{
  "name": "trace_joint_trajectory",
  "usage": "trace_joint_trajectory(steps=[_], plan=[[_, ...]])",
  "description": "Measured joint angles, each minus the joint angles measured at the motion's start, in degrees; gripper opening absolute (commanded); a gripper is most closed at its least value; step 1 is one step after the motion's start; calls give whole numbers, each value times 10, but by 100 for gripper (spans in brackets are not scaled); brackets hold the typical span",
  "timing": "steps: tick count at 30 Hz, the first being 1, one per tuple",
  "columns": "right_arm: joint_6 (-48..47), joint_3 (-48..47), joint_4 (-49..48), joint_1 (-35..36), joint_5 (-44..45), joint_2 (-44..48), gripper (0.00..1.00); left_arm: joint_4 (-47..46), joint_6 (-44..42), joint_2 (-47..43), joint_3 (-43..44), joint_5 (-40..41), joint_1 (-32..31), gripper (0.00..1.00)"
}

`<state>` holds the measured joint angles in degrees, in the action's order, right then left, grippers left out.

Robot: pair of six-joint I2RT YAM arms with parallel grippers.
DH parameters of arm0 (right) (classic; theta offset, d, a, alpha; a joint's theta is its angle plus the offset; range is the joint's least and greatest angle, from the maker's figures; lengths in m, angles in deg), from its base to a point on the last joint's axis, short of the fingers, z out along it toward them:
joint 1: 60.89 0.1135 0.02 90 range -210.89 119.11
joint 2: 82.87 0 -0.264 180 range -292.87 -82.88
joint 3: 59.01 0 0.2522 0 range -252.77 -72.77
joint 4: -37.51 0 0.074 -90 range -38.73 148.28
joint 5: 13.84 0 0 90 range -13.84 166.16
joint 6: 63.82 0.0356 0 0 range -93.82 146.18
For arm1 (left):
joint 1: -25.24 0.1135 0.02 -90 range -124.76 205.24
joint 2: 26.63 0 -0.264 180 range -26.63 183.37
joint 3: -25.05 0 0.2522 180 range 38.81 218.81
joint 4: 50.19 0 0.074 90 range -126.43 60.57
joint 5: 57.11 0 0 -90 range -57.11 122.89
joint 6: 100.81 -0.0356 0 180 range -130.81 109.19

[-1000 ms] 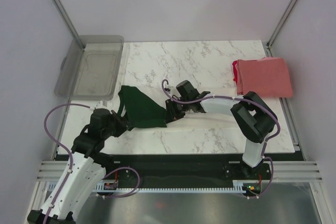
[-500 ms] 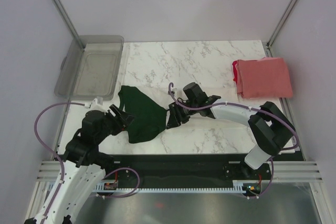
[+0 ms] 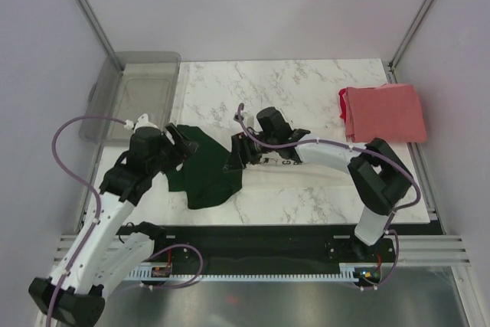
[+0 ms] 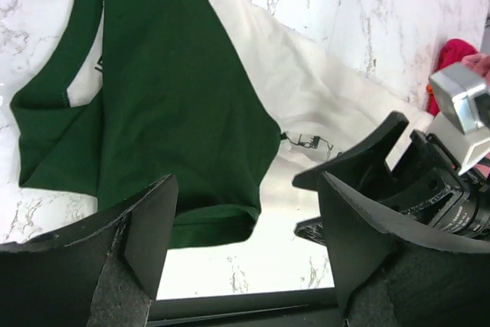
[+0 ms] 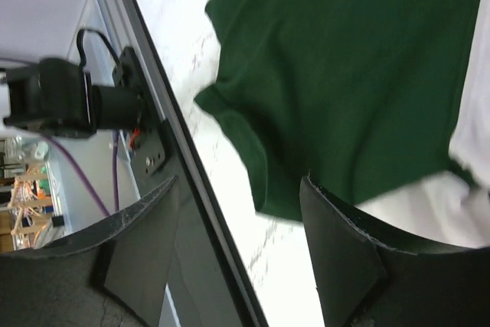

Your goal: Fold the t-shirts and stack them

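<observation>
Farthest left, a clear grey bin (image 3: 134, 101) sits at the far-left edge of the marble table (image 3: 306, 82). Just beside it, toward the near edge, the left gripper (image 3: 178, 142) hangs over the left margin of the cream-white shirt (image 4: 306, 97). Its wrist view shows the two fingers standing wide apart with nothing between them, only cloth and marble seen through the gap. That shirt lies loosely on the left-middle part of the table. Its dark green sleeve (image 3: 203, 170) is spread toward the left and the near edge, and its pale body runs off to the right, where a small patch of black print (image 4: 306, 142) shows near the seam. A green neckband curls at the left end in the left wrist view. Next comes the right gripper (image 3: 234, 155), reached well leftward across the table and poised over the right side of the green cloth, near the left gripper. Its jaws are likewise parted and empty, with the green fabric and a strip of cream lying below them. Neither set of fingertips touches the cloth. Farthest right, the coral-red shirt (image 3: 383, 112) rests folded into a neat rectangle at the table's right edge, well apart from the other shirt.
</observation>
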<state>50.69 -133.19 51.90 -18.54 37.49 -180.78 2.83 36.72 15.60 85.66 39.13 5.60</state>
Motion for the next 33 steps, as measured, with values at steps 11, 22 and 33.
trace_joint_trajectory(steps=[11, 22, 33], plan=[[70, -82, -90, 48, -1, -162, 70, -113, 1, 184, -33, -69, 57, 77], [108, 130, -152, 115, -4, -46, 70, -158, 1, 236, -50, -110, 64, 77], [24, 62, 5, 90, 71, 48, 65, -171, -5, 215, -77, -109, 64, 75]])
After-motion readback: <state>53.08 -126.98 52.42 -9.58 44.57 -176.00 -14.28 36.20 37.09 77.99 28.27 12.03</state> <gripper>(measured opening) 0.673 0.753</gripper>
